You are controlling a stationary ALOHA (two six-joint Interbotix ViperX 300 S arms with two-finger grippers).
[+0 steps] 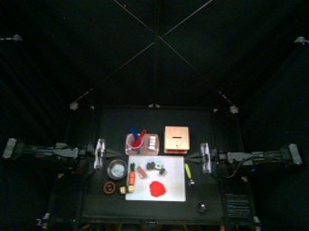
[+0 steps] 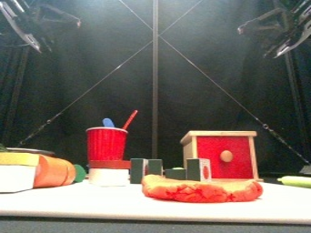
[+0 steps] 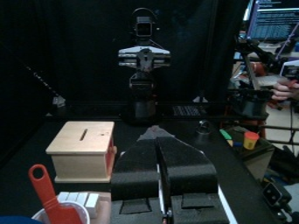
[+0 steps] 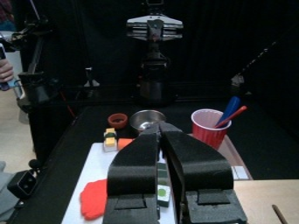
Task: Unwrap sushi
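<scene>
On the tabletop's middle strip, just in front of the red cup [image 2: 107, 143] and the wooden box [image 2: 221, 155], I see the sushi [image 2: 147, 169]: small dark green wrapped blocks standing at the back of the white mat [image 1: 173, 185]. From above, the sushi [image 1: 154, 167] is tiny and I cannot make out its wrapping in detail. A block with a red top and a white base [image 2: 109, 171] stands just beside it, below the cup. A flat red lump [image 2: 201, 188] lies on the mat nearer the table's front edge, and a thin green piece [image 1: 191, 171] rests by the mat's right edge. Toward the left edge I find a metal bowl [image 1: 117, 169] and a red ring [image 1: 110, 188]. The cup holds a blue and a red utensil. My left gripper [image 1: 99, 156] hangs at the table's left edge with its jaws pressed together on nothing. My right gripper [image 1: 205, 158] hangs at the right edge, jaws drawn to a thin slit and also empty. Both sit well apart from the sushi. The table [image 1: 121, 117] is bare along its back edge. Past the curtains, the left wrist view catches a person's hand [image 3: 284, 87].
</scene>
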